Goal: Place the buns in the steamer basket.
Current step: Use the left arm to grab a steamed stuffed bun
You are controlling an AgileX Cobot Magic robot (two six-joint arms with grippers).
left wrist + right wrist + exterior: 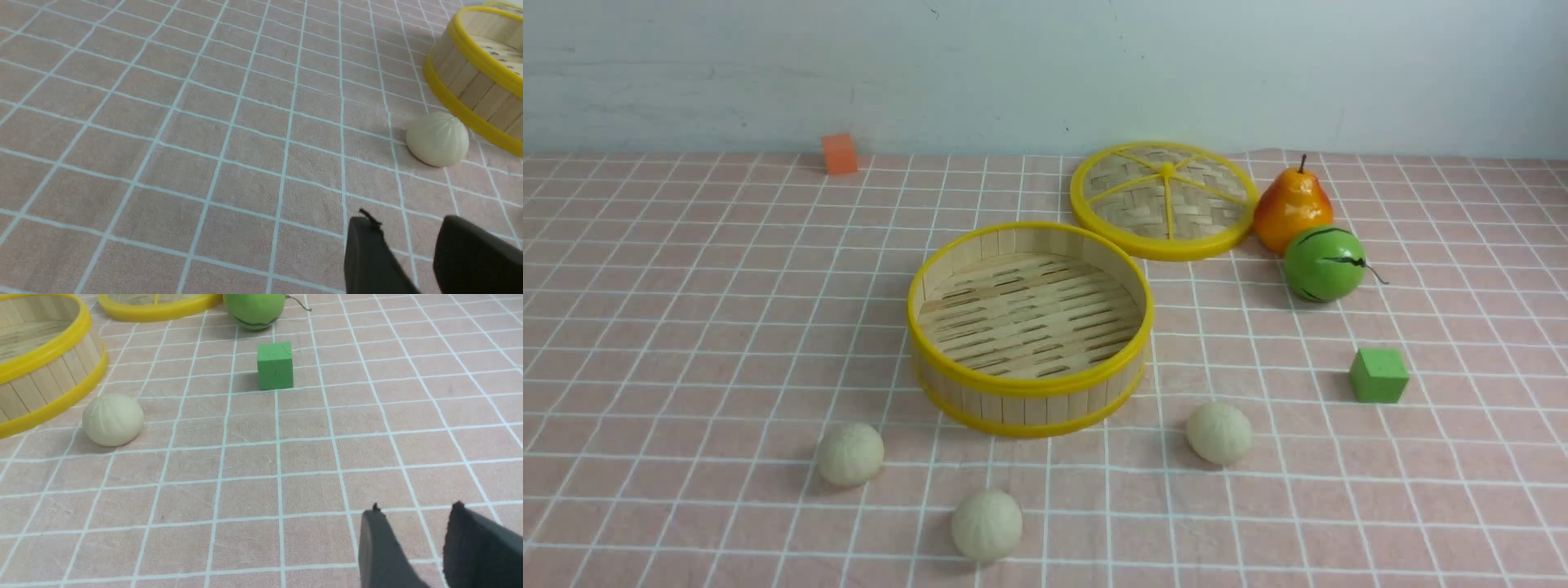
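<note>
The steamer basket [1029,327], bamboo with yellow rims, stands empty at the table's middle. Three cream-white buns lie on the cloth in front of it: one at the front left [849,454], one at the front middle [986,524], one at the front right [1218,433]. No gripper shows in the front view. In the left wrist view my left gripper [408,224] is open and empty, apart from a bun [437,139] lying beside the basket [474,77]. In the right wrist view my right gripper [414,510] is open and empty, apart from a bun [112,419] by the basket [49,379].
The flat woven lid [1164,200] lies behind the basket to the right. An orange pear [1290,208] and a green striped ball [1323,264] stand right of it. A green cube [1378,375] sits at the right, an orange cube [839,153] at the back.
</note>
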